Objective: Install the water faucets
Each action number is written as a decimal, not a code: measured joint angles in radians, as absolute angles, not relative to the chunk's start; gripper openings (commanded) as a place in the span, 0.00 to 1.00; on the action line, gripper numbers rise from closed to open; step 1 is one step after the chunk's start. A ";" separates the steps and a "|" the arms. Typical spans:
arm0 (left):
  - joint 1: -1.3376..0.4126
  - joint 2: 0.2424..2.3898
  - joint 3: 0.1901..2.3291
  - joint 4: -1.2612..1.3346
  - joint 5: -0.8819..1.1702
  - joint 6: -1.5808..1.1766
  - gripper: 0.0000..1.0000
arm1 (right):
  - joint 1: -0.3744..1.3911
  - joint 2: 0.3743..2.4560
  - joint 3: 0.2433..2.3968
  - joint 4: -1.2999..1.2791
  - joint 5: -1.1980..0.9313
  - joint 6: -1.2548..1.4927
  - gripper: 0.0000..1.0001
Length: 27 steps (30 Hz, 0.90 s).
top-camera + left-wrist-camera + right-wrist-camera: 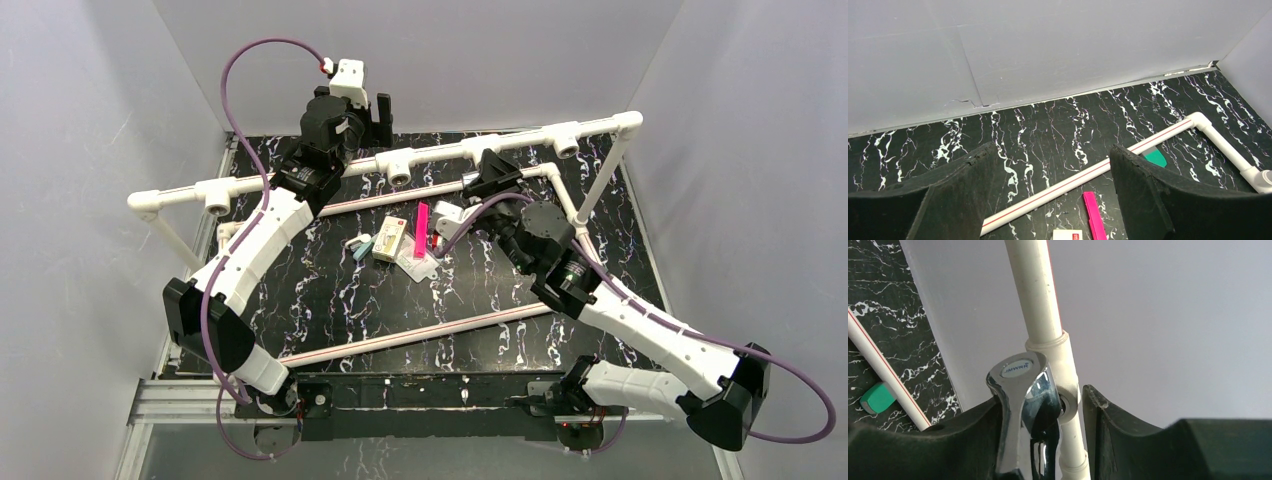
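A shiny chrome water faucet [1020,385] with a blue-white cap stands between my right gripper's [1040,400] jaws, its back end at a white tee socket [1069,390] on the raised pipe rail [440,155]. The left finger touches the faucet. A narrow gap shows between the right finger [1108,420] and the pipe. In the top view my right gripper [490,172] sits at the rail and hides most of the faucet. My left gripper [375,115] is open and empty, high at the back; in the left wrist view it [1053,160] looks down on the marbled table.
A pink strip [421,230], a white box [390,238] and a clear packet lie mid-table. A small green piece [1155,157] lies by the low white pipe [1073,182]. Other tee sockets [400,168] face forward along the rail. A front pipe [420,335] crosses the table. Walls stand close.
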State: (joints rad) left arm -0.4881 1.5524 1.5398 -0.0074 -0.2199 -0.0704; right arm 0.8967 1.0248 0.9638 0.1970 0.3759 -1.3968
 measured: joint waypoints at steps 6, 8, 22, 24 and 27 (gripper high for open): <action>-0.487 1.554 1.542 -0.007 -0.220 -0.070 0.80 | 0.915 1.035 0.951 0.231 0.397 -1.432 0.33; -0.487 1.554 1.542 -0.008 -0.220 -0.070 0.80 | 0.919 1.036 0.950 0.236 0.403 -1.438 0.20; -0.486 1.554 1.542 -0.008 -0.220 -0.070 0.80 | 0.943 1.050 0.950 0.278 0.463 -1.319 0.01; -0.486 1.554 1.542 -0.007 -0.220 -0.070 0.80 | 0.947 1.055 0.950 0.302 0.481 -1.248 0.01; -0.486 1.554 1.542 -0.007 -0.220 -0.070 0.80 | 0.952 1.058 0.950 0.339 0.508 -1.108 0.01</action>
State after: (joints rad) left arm -0.4862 1.5543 1.5421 -0.0071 -0.2203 -0.0704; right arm 0.9516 1.0580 0.9497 0.3389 0.5076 -1.1084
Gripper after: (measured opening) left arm 0.801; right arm 0.476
